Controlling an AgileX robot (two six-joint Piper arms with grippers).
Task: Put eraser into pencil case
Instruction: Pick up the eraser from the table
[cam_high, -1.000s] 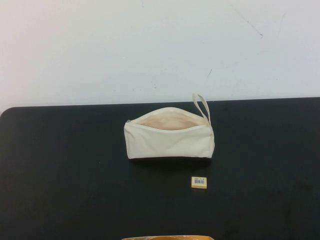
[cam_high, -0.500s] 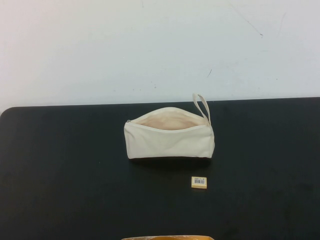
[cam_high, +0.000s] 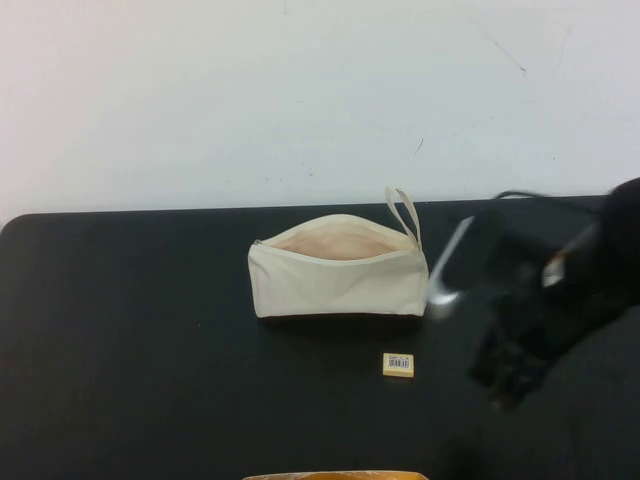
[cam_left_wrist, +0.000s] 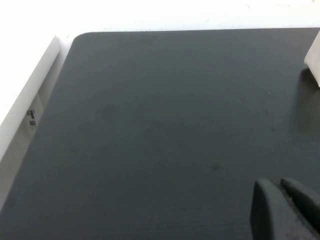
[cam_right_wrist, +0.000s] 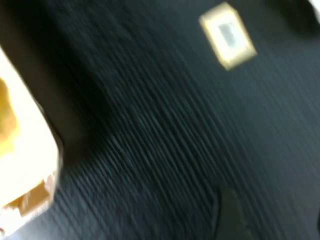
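The eraser (cam_high: 398, 365), a small yellow-tan block with a barcode label, lies on the black table in front of the pencil case's right end. The pencil case (cam_high: 338, 275) is a cream-white pouch lying unzipped, its beige lining showing and its loop strap at the right end. My right gripper (cam_high: 505, 388) is blurred, above the table to the right of the eraser, open and empty. The right wrist view shows the eraser (cam_right_wrist: 227, 35) ahead of the right gripper (cam_right_wrist: 272, 220). My left gripper (cam_left_wrist: 279, 184) is shut and empty, over bare table left of the pouch's edge (cam_left_wrist: 314, 60).
The black table (cam_high: 130, 350) ends at a white wall behind. A yellow-orange object (cam_high: 335, 476) sits at the table's front edge and also shows in the right wrist view (cam_right_wrist: 22, 150).
My right arm has swung into the high view from the right and now hangs to the right of the eraser. The pouch and the eraser have not moved.
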